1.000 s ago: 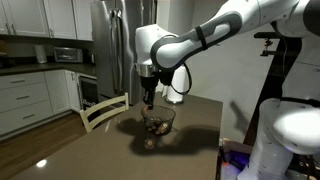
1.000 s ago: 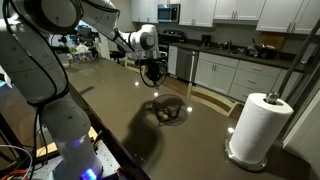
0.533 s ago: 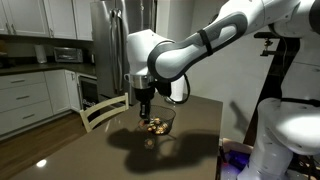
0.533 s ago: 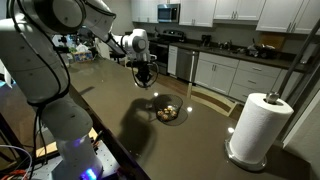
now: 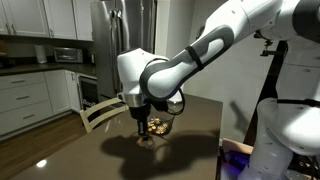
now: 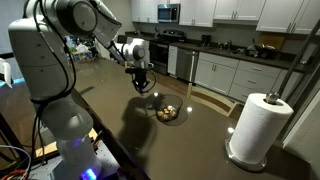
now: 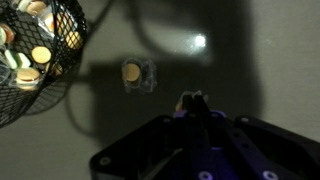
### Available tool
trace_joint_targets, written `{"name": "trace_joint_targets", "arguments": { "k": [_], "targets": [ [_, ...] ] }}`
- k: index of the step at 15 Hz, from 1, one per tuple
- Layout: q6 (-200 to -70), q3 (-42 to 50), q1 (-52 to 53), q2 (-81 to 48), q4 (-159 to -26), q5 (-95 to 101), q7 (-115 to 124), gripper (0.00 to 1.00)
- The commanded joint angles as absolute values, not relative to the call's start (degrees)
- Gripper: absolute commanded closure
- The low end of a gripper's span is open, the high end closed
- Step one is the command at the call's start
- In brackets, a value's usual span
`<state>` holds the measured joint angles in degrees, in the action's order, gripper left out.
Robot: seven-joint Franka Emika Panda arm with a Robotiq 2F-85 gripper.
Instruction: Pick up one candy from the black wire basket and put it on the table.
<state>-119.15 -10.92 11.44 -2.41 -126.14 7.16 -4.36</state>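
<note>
The black wire basket (image 5: pixel 163 126) stands on the dark glossy table (image 5: pixel 60 152) and holds several wrapped candies; it also shows in an exterior view (image 6: pixel 168 112) and at the top left of the wrist view (image 7: pixel 35 50). My gripper (image 5: pixel 141 122) hangs beside the basket, off its rim, a little above the table (image 6: pixel 200 150); it shows too in an exterior view (image 6: pixel 141 85). In the wrist view its fingers (image 7: pixel 193 100) are pressed together with a small pale candy bit at their tips. Another wrapped candy (image 7: pixel 135 73) lies on the table (image 7: pixel 270 50) next to the basket.
A white paper-towel roll (image 6: pixel 258 125) stands on the table's near corner. A chair back (image 5: pixel 102 112) stands at the table's far edge. Kitchen cabinets and a countertop (image 6: pixel 240 52) lie beyond. The robot's base (image 5: pixel 285 140) is at the side.
My gripper has moved from above the basket sideways to a spot beside it over the table. The basket and the loose candy have not moved.
</note>
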Motion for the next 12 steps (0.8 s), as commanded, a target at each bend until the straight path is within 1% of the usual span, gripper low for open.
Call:
{"name": "trace_joint_targets", "arguments": {
  "k": [1, 3, 4, 5, 6, 12],
  "targets": [
    [-119.6, -11.0, 11.2, -5.9, -124.4, 5.9, -7.2, 0.97],
    [-119.6, -11.0, 11.2, -7.2, -124.0, 6.2, -7.1, 0.97],
    [-119.6, -11.1, 11.2, -7.6, -123.7, 6.2, -6.9, 0.89],
    [-119.6, -11.1, 11.3, -8.1, -123.4, 6.3, -6.8, 0.70],
    [-119.5, -11.2, 11.3, -8.4, -123.2, 6.3, -6.8, 0.65],
    [-118.9, -11.6, 11.9, -8.3, -123.0, 7.2, -5.0, 0.26]
  ]
}}
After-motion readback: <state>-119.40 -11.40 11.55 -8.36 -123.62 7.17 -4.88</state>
